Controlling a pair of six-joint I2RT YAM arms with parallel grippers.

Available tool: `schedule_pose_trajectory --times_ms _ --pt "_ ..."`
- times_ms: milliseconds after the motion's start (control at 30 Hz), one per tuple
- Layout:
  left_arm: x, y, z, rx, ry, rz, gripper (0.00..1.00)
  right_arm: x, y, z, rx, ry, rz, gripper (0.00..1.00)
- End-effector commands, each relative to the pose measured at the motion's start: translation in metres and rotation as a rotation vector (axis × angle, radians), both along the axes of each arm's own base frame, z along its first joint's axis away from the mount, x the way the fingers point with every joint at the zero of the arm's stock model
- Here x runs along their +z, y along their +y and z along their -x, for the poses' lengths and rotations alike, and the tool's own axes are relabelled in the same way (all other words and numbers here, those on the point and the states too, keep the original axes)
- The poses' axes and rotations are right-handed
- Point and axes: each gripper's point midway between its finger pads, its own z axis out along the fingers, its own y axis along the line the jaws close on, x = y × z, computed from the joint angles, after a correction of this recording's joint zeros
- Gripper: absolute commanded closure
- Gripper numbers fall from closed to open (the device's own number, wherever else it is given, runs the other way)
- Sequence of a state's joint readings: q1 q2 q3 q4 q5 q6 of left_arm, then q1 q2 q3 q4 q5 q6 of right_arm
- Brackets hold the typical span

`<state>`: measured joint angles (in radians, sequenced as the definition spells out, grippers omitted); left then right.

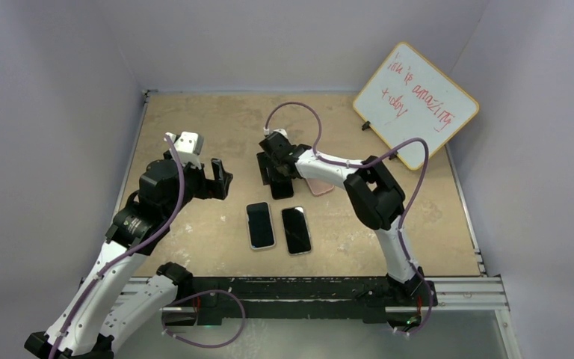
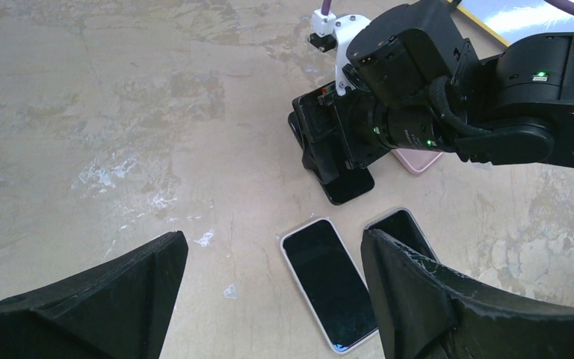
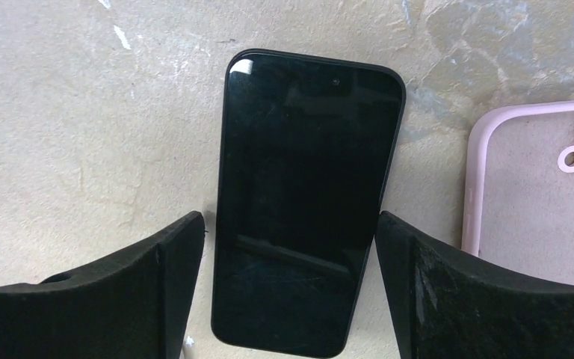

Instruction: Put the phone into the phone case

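Note:
A bare black phone lies screen up on the table. My right gripper is open, with one finger on each side of the phone's lower half and not touching it. An empty pink phone case lies inside up just right of the phone. In the top view the right gripper is low over the phone, and the pink case shows beside it. My left gripper is open and empty, hovering left of the phones. In the left wrist view it is above the table.
Two more phones lie side by side nearer the arms, each with a light rim; both show in the left wrist view. A whiteboard leans at the back right.

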<state>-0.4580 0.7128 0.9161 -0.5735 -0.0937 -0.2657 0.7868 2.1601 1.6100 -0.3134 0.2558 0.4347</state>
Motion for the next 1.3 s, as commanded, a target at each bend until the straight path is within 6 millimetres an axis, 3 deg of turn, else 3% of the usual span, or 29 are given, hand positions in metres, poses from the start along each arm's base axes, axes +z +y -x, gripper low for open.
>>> schedule_pose_trajectory --times_ms 0,133,500,900,1267 --pt "0.004 0.003 -0.002 0.011 -0.021 -0.002 0.10 0.008 0.004 -0.006 -0.025 -0.029 0.014 0.16" --pt "0.003 0.004 -0.002 0.014 -0.020 -0.004 0.10 0.000 0.003 -0.005 -0.024 -0.016 0.035 0.21" --pt "0.002 0.003 -0.003 0.013 -0.018 -0.005 0.10 -0.004 -0.002 -0.002 -0.019 -0.014 0.057 0.47" --pt "0.003 0.004 -0.003 0.018 -0.019 -0.006 0.10 0.033 0.018 0.001 0.025 -0.024 -0.068 0.62" --pt "0.004 0.005 -0.003 0.023 -0.021 -0.006 0.10 0.057 0.018 0.007 0.053 -0.033 -0.096 0.66"
